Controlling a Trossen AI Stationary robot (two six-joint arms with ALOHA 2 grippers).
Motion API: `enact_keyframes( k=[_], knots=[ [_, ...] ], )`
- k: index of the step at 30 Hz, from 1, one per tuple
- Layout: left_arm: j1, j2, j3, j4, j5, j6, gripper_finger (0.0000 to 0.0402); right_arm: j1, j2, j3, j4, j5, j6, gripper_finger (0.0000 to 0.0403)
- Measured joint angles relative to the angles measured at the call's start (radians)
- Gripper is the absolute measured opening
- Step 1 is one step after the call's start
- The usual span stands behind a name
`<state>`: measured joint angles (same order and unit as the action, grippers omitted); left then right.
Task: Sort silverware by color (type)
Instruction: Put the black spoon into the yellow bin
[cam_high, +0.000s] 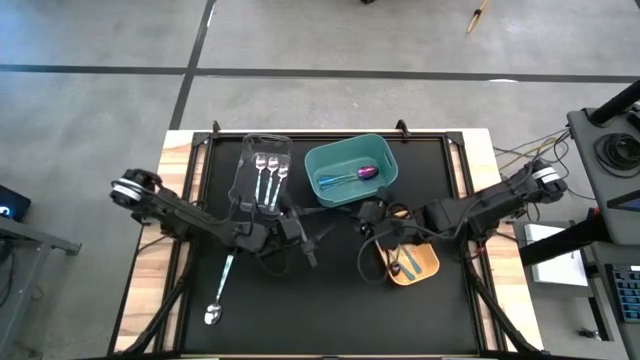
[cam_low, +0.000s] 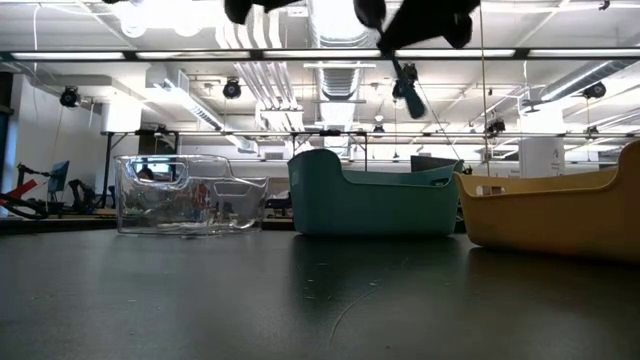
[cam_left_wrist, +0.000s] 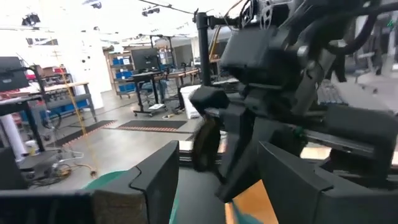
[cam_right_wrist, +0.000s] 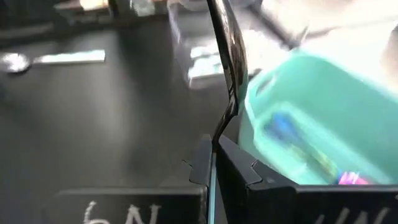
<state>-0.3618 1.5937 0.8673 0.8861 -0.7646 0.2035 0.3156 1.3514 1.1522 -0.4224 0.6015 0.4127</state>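
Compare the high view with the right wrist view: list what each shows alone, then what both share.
High view only: the orange bin with utensils in it, three silver forks in the clear bin, the left gripper open near the table's middle, and both arms whole.

Right wrist view only: a close look at the right gripper shut on a dark utensil that stands up between its fingers.

Both: the teal bin holding iridescent pieces, and a silver spoon lying loose on the black table.
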Motion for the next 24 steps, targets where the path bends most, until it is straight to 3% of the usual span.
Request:
enact_keyframes(
  k=[9, 20, 24],
  knots=[
    [-0.006, -0.135, -0.061, -0.060, -0.030, 0.093, 0.0199, -0.125, -0.010, 0.000, -0.296, -0.310, 0.204, 0.0009],
    [-0.006, -0.346, -0.240, -0.057, -0.041, 0.104, 0.0199, -0.200, -0.016, 0.000, -0.356, -0.753, 0.311, 0.0009],
    [-0.006, -0.419, -0.281, -0.055, -0.042, 0.103, 0.0199, -0.235, -0.014, 0.000, -0.432, -0.820, 0.347, 0.0009]
  ],
)
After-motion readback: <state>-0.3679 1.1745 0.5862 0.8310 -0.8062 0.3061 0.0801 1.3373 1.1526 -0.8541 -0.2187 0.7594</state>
